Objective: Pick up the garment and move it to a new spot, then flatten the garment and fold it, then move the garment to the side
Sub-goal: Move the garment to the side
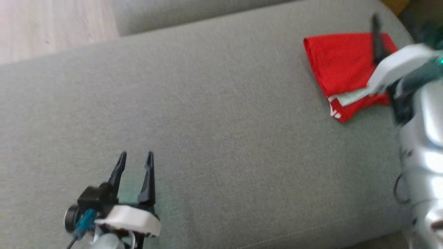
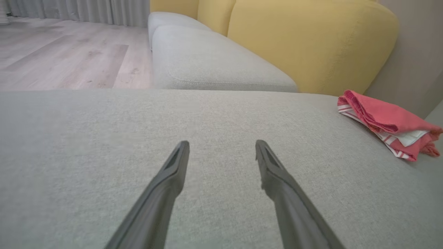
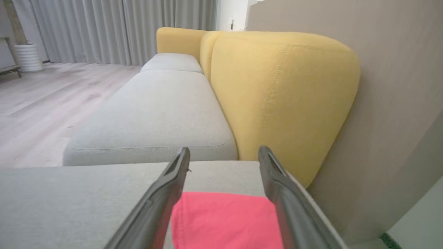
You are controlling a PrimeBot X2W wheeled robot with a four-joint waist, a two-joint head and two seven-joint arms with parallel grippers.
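The garment (image 1: 341,65) is red with white stripes and lies folded on the grey seat cushion (image 1: 214,114), at the far right of the head view. My right gripper (image 1: 376,24) hangs over the garment's right part, open, with nothing between its fingers. In the right wrist view that gripper (image 3: 224,152) stands spread above the garment (image 3: 225,221), clear of the cloth. My left gripper (image 1: 136,155) sits at the lower left over bare cushion, open and empty. In the left wrist view that gripper (image 2: 222,143) points across the cushion, and the garment (image 2: 384,117) lies far to its right.
Yellow back cushions (image 3: 283,93) stand just beyond the garment, with a beige wall (image 3: 391,103) beside them. A second grey seat cushion (image 2: 207,62) adjoins the first. Pale wooden floor (image 1: 52,27) lies past the cushion's far left edge.
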